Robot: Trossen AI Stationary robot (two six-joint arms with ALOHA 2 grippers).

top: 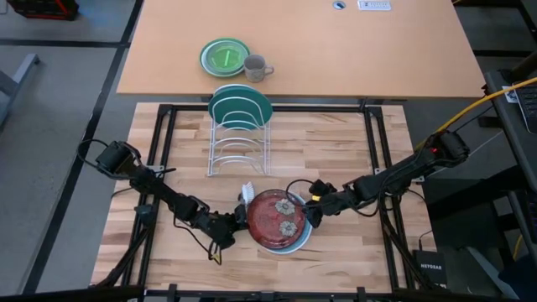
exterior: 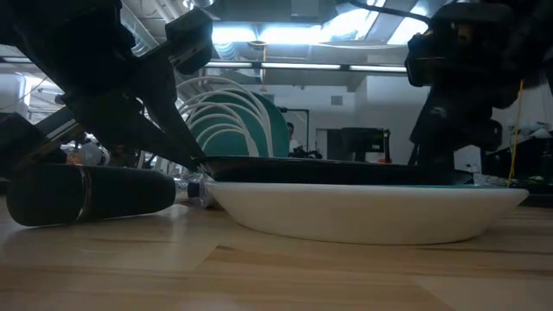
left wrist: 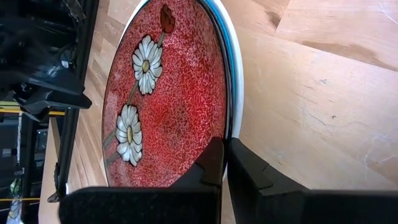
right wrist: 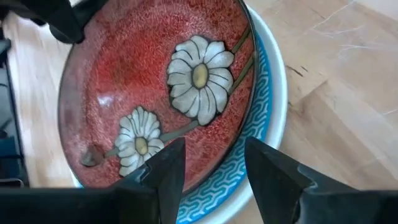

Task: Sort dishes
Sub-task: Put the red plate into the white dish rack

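Note:
The dark red plate with white daisies (top: 275,218) lies on top of the light blue patterned plate (right wrist: 254,149), whose white outer wall (exterior: 363,212) rests on the wooden table near its front edge. Teal plates stand on edge in the far end of the wire rack (top: 239,147). I make out no separate white plate. My left gripper (top: 237,225) is at the red plate's left rim, shut on it. My right gripper (top: 312,208) is open at the stack's right side, a finger on either side of the red plate's rim (right wrist: 239,134). My left gripper pinches the red plate's left rim (left wrist: 217,134) between its two fingers, one finger (left wrist: 210,165) over the plate's inner face, the other (left wrist: 245,168) outside the rim. It comes slanting down from the table's left. The plate lies tilted on the blue plate.
A smaller green plate (top: 224,57) and a grey mug (top: 256,67) sit on the lighter table beyond the rack. The rack's near slots are free. Black frame rails (top: 164,143) run along both sides of the wooden top. Bare wood lies between rack and stack.

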